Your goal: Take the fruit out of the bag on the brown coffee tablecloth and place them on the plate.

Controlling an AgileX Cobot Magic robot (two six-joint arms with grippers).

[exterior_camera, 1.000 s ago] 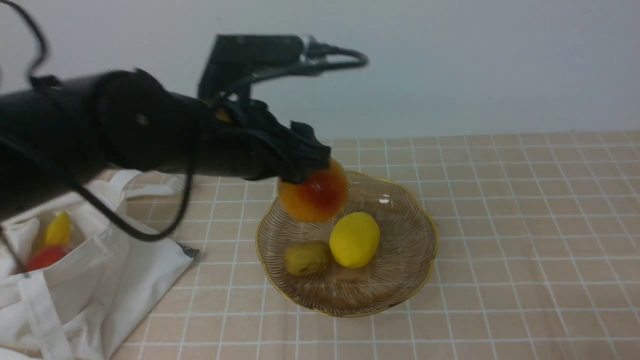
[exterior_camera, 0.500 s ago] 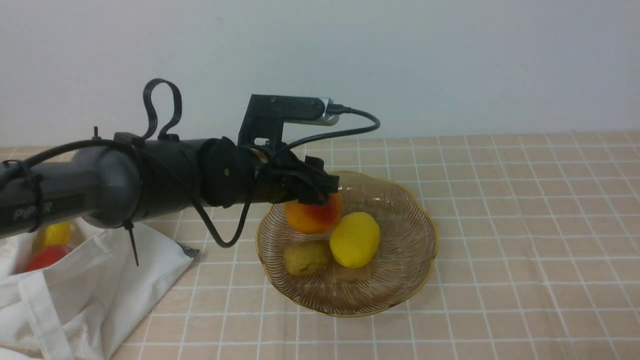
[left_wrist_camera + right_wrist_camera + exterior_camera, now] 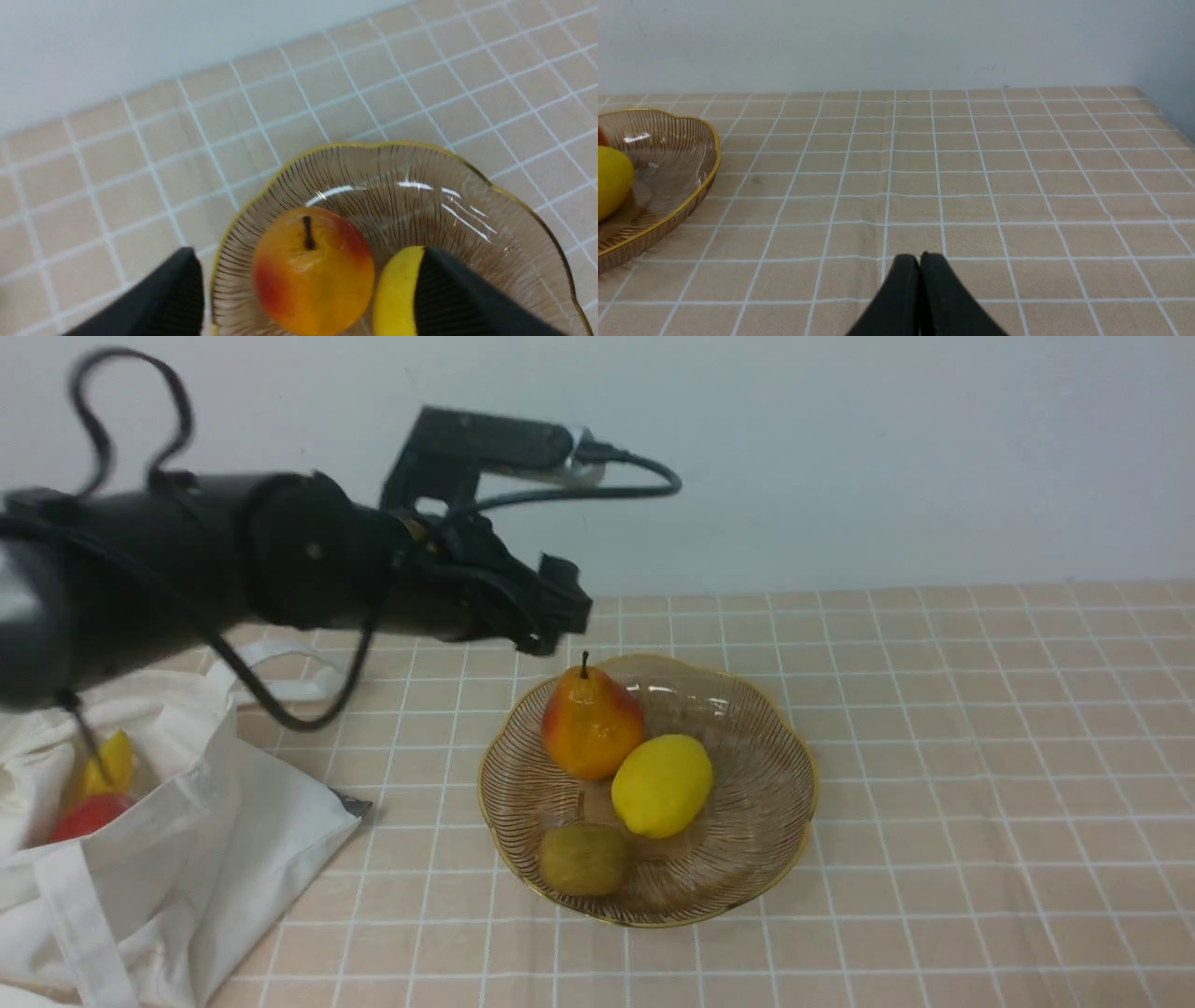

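Beneath and all around the left jaws (image 3: 553,616) spreads the brown coffee tablecloth (image 3: 934,784), covering the surface so that bag and plate share one level, presumably to keep each carry short. The bag (image 3: 215,859) slumps on the robot's left of those jaws, nearer the robot, its mouth gaping; that likely lets them reach in from above. The plate (image 3: 810,784) lies below them and toward the robot's right, close enough to the bag for an easy transfer.

On it, the orange-red pear (image 3: 593,728) sits nearest below the jaws, stem up, beside the yellow fruit (image 3: 661,786), which probably helps keep it from rolling. The brownish-green fruit (image 3: 584,861) rests farther from the jaws, on the robot's side of the dish. Back in the bag, well apart from the jaws, a red fruit (image 3: 91,816) and a yellow pointed one (image 3: 110,763) nestle together, held by the soft cloth and still to be taken out.

The left jaws stand spread and hold nothing, raised above the pear, likely for clearance. The right jaws (image 3: 920,259) are pressed together, idle over the cloth.
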